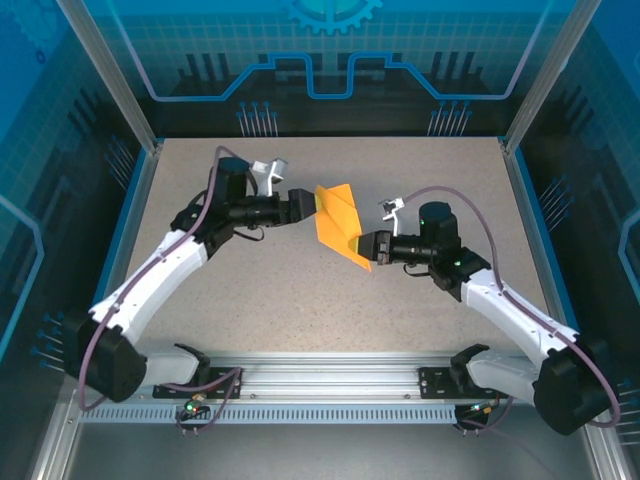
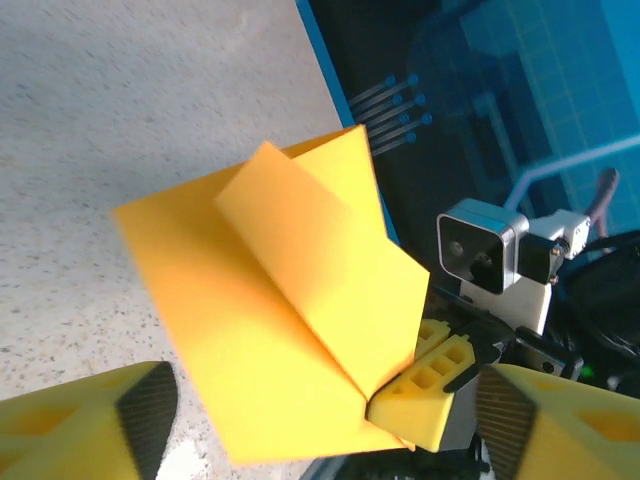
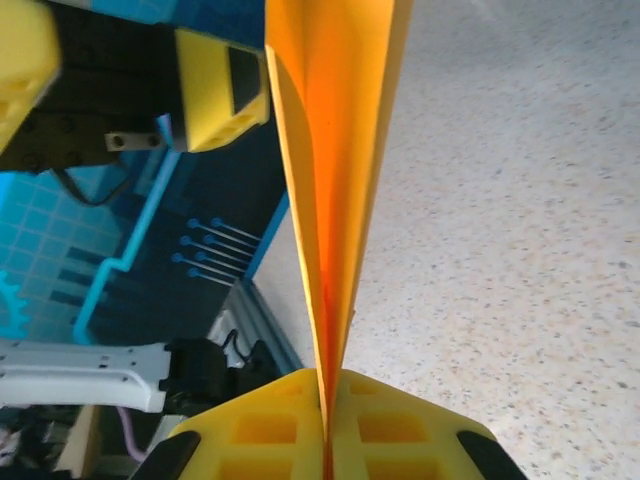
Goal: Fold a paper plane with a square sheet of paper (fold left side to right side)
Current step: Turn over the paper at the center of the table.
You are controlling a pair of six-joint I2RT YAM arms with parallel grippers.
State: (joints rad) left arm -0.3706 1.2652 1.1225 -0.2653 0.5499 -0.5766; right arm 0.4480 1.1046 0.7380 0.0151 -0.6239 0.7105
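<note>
Right wrist: right gripper [image 3: 325, 405] pinches the orange paper [image 3: 335, 150]; left gripper [image 1: 308, 205] stands spread just beside it.

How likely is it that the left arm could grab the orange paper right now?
Probably yes. The left gripper is open and sits right beside the paper, with nothing between them. The right gripper pinches the paper at its other end, out of the way.

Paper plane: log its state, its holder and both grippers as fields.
object: paper plane, orange, partly folded, flaps spread
held by: right gripper, shut on its lower corner
left gripper: open, at the plane's opposite edge, not clamping it
surface: speckled table
</note>
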